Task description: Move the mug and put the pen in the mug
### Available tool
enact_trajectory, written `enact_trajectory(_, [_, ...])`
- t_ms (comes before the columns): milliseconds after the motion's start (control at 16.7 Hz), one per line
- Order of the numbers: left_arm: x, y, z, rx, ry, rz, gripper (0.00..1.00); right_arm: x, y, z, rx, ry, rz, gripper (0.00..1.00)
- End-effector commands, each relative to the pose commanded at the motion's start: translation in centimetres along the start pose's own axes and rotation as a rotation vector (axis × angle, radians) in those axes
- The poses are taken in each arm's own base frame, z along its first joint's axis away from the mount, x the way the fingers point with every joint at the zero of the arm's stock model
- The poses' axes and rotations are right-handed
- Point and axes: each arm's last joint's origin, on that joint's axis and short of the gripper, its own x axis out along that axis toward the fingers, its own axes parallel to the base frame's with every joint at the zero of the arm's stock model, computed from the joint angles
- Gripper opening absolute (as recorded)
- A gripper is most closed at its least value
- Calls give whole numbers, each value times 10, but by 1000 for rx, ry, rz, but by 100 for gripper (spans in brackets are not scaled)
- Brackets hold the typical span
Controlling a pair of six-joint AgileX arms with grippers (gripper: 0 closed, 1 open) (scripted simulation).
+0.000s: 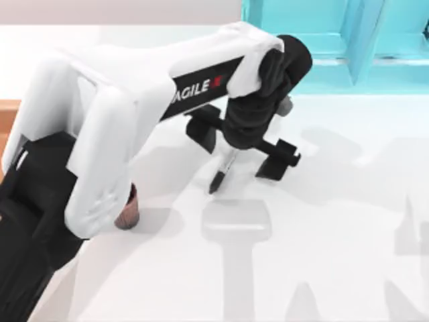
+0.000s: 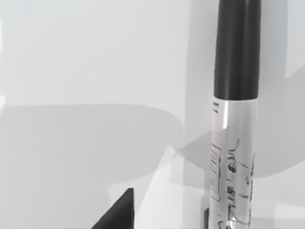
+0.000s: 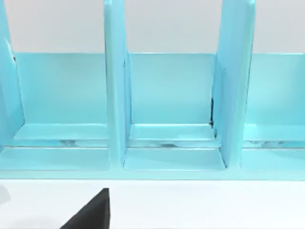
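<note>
Hanging over the middle of the white worktop (image 1: 335, 235), the left end effector (image 1: 242, 149) points downward with the pen (image 1: 224, 168) between its two black fingers (image 1: 275, 159). Pen: slim, black-tipped, lying flat on the surface; whether the fingers actually press on it, or how wide they stand, I cannot tell from above. Left wrist view: the pen's (image 2: 236, 119) black section and grey-white labelled barrel run close past the camera, with pale worktop (image 2: 95, 71) behind.

Mug (image 1: 127, 209): small, reddish-brown, upright on the worktop at the left, well apart from the pen, largely covered by the white left arm (image 1: 100, 134) passing above it.

Tray (image 1: 8, 114): orange-brown wood, a sliver at the far left edge.

Rack (image 1: 335, 40): turquoise, at the far right of the worktop. Right wrist view: the rack's (image 3: 167, 95) upright dividers and open compartments face the camera, with one dark tip of the right end effector (image 3: 93, 212) low in front; its opening I cannot tell.
</note>
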Motion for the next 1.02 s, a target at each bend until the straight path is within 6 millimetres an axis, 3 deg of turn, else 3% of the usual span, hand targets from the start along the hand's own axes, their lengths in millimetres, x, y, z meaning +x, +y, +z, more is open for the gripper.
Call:
enact_trajectory(480, [0,0,0,0,0,0,2,0,0,0,0,0,0,100])
enact_trajectory(960, [0,0,0,0,0,0,0,0,0,0,0,0,0,100])
enact_trajectory(1020, [-33,-5,1,-16,-50,-63,0,0,0,0,0,0,0,100])
